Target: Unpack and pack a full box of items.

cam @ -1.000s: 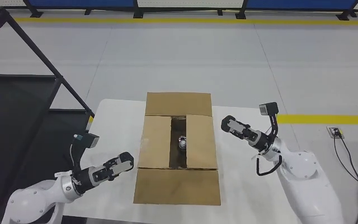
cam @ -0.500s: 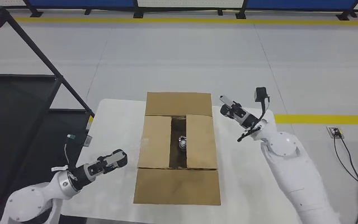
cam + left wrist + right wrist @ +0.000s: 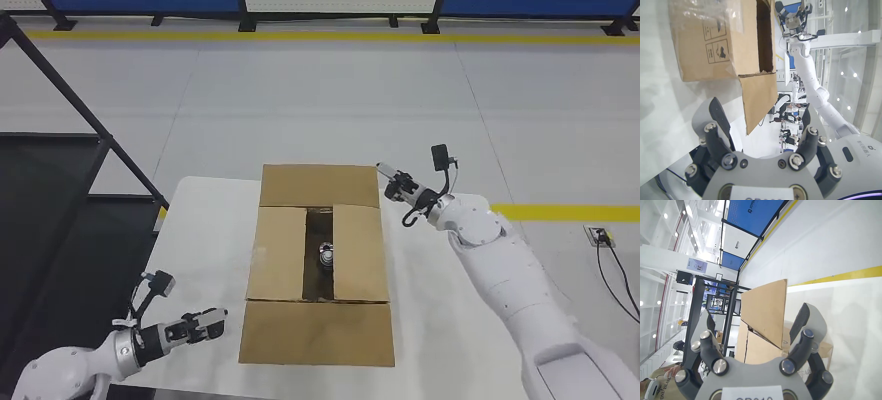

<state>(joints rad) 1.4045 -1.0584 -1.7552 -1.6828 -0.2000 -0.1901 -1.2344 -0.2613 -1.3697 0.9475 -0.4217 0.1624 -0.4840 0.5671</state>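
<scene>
A cardboard box [image 3: 275, 255] stands in the middle of the white counter [image 3: 430, 320]. Its far flap [image 3: 320, 185] and near flap [image 3: 316, 333] are folded outward. The two side flaps are folded in over the top, with a dark gap between them. Through that gap a small round metallic item [image 3: 326, 256] shows inside the box; what it is I cannot tell.

The left hand [image 3: 212, 320] sits low beside the box's near left corner, just off the edge of the near flap and apart from it. Its fingers are spread and hold nothing.

The right hand [image 3: 388, 176] is at the box's far right corner, fingers spread. In the right wrist view the corner of the far flap lies between them. Whether either finger touches the cardboard I cannot tell.
</scene>
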